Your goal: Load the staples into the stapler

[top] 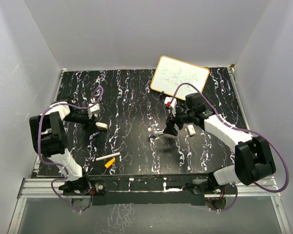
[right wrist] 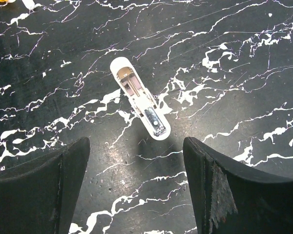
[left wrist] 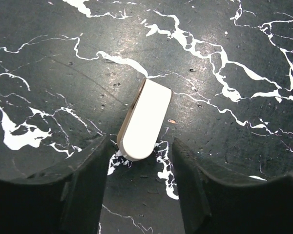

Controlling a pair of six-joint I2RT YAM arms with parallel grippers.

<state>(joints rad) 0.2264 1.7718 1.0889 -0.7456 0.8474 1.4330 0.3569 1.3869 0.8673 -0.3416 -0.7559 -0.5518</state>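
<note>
1. Right gripper (right wrist: 136, 146): jaws apart and empty, poised above the table (right wrist: 244, 58).
2. Stapler (right wrist: 140, 105): it lies flat just beyond those jaws, right of centre, with its inner channel facing up and its length skewed to the jaw line.
3. Left gripper (left wrist: 139, 148): jaws apart, straddling the near end of a white piece (left wrist: 145, 117) at the left. We see no contact and cannot tell what the piece is.
4. Staples: we can identify none.
5. Risk: a pinch across the skewed stapler could spin or flip it channel-down.
6. Risk: left jaws closing on the rounded end alone could squeeze the piece out.
</note>
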